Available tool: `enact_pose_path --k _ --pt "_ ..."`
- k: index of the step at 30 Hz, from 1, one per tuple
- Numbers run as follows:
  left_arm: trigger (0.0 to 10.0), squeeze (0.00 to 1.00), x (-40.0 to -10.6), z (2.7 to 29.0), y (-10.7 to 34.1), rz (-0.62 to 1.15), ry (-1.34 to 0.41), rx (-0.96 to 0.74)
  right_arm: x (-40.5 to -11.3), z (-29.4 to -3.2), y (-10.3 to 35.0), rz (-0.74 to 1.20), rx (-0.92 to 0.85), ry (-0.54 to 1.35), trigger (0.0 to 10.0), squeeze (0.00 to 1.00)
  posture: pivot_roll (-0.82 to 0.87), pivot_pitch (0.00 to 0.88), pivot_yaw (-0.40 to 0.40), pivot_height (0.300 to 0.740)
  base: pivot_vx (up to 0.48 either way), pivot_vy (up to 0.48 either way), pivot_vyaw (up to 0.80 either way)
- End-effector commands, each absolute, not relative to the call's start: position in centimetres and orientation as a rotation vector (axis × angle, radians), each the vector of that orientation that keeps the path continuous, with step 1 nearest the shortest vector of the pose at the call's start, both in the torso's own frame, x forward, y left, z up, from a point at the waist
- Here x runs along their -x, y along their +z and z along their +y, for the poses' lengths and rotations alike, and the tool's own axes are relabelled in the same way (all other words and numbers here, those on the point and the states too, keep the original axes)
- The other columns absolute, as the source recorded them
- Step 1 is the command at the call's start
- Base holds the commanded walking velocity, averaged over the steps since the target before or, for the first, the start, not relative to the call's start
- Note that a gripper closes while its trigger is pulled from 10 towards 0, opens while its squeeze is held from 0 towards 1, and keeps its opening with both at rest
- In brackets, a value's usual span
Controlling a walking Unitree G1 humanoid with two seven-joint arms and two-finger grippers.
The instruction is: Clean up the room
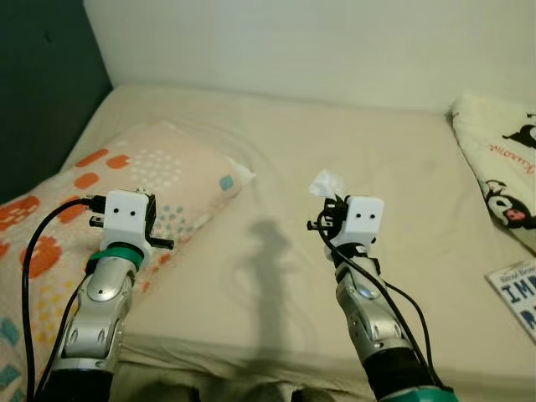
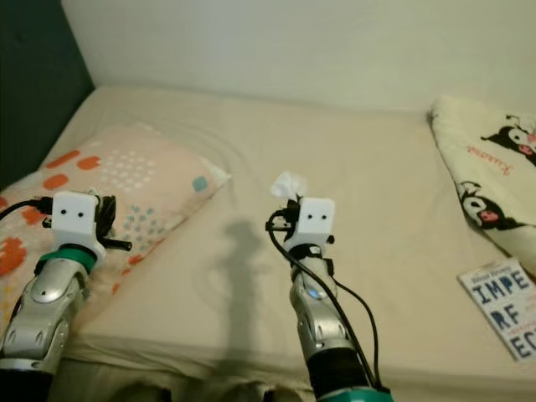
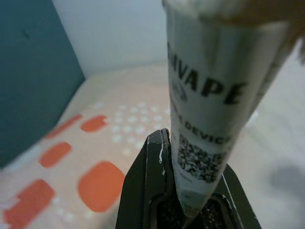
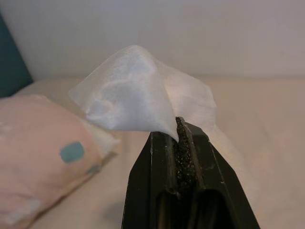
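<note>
Two tools: we hold both raised over the bed (image 1: 276,159), our left tool (image 3: 183,210) above the pillow, our right tool (image 4: 183,143) over the bare sheet.
Left tool: clenched on a white packet (image 3: 209,109); in our left wrist view it stands up between the black fingers (image 3: 147,181), printed with dark letters and a square code.
Right tool: clenched on a crumpled white tissue (image 4: 138,98); in our head views the tissue (image 1: 328,183) pokes out just past the white wrist housing.
Pillow: pale pink with orange blocks and teal and white dots (image 1: 159,176), lying on our left side of the bed, near the dark teal wall (image 1: 42,92).
Blanket: cream, with black cartoon figures (image 2: 486,180), at the bed's right edge.
Book: white cover with large dark letters (image 2: 502,306), lying on the bed below the blanket, well apart from our right tool.
Shadow: we see an arm's shadow on the sheet between our two arms.
</note>
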State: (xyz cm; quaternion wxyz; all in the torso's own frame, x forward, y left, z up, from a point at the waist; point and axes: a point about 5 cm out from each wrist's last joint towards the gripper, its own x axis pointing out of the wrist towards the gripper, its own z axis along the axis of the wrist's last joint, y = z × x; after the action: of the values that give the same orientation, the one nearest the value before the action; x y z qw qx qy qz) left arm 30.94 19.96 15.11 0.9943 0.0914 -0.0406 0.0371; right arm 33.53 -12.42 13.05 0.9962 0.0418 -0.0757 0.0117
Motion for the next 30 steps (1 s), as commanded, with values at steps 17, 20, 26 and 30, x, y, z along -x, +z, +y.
enact_pose_path --k 17,20,26,30 --pt "10.0 0.00 -30.77 20.03 14.02 -0.056 0.088 -0.182 -33.27 -12.55 11.87 -0.105 -0.083 -0.001 10.0 0.00 0.19 0.000 -0.009 0.740 0.000 0.000 0.00" --pt "10.0 0.00 -30.80 19.97 13.96 -0.056 0.091 -0.180 -33.32 -12.63 11.86 -0.104 -0.082 -0.007 10.0 0.00 0.19 0.000 -0.009 0.740 0.000 0.000 0.00" --pt "10.0 0.00 -30.79 19.94 13.92 -0.056 0.096 -0.177 -33.25 -12.43 11.92 -0.112 -0.089 -0.002 10.0 0.00 0.19 0.000 -0.012 0.740 0.000 0.000 0.00" --pt "10.0 0.00 -30.71 20.03 13.90 -0.060 0.102 -0.175 -33.21 -12.26 11.92 -0.113 -0.091 0.007 10.0 0.00 0.19 0.000 -0.014 0.740 0.000 0.000 0.00"
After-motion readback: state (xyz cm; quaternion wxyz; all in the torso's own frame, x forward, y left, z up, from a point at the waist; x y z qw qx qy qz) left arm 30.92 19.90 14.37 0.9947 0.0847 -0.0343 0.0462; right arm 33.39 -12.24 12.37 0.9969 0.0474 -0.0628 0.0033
